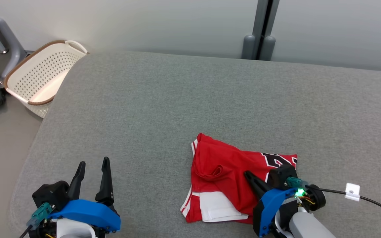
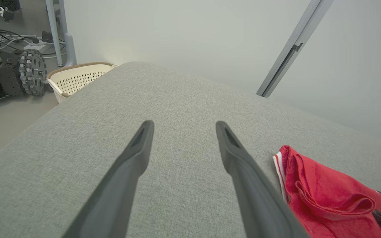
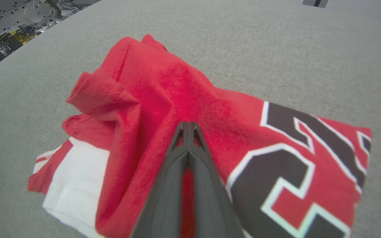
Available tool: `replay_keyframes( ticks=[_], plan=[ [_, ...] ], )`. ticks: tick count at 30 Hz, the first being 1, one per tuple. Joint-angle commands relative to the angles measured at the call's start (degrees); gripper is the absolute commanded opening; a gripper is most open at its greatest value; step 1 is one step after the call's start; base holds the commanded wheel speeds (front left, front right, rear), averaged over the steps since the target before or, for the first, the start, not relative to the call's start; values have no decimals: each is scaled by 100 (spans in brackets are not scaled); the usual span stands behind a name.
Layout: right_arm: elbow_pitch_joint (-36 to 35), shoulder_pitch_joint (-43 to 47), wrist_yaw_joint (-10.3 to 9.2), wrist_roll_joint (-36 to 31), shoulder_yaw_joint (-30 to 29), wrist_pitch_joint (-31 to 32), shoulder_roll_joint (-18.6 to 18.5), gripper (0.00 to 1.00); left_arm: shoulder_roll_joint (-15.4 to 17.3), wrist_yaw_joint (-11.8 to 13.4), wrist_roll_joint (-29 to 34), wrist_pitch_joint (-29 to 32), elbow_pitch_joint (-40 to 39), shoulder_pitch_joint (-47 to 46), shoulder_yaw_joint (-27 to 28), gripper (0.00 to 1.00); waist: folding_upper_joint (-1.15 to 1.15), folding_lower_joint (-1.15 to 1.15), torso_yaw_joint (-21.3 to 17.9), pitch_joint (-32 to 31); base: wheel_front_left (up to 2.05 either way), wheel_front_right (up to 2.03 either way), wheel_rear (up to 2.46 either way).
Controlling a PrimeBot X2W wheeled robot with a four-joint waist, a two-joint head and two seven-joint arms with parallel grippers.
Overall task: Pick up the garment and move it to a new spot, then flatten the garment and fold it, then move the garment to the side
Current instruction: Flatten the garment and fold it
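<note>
Pressing together with no gap, the fingers of the right gripper (image 3: 188,125) rest on the rumpled red garment (image 1: 223,165); whether they pinch cloth cannot be told. The garment lies near the front edge of the grey mat (image 1: 177,99), right of centre. The left gripper (image 1: 93,167) hovers over the mat, fingers spread wide, well apart from it. A basket (image 1: 41,76) stands off the far left corner.

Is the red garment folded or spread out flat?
Folded, roughly: the garment lies in a compact bundle, layers overlapping, with a raised wrinkle.
</note>
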Motion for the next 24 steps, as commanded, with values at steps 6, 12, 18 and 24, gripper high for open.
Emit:
replay_keyframes(
  ticks=[6,12,18,24],
  plan=[
    [210,-210,3,33,567,-10,0,0,-10,-21,-37,-66,42,-127,-2,100,0,0,193,81,0,0,0],
    [-22,-167,3,611,1585,100,-5,0,-8,-8,-37,-88,64,-156,0,100,0,0,235,101,0,0,0],
    [-116,-297,3,928,2301,47,6,0,-41,3,-63,-127,85,-169,2,100,0,0,121,115,0,0,0],
    [-135,-509,2,1022,2155,-569,-8,0,-70,-35,-30,-192,143,-194,-39,100,0,0,-149,41,0,0,0]
  ],
)
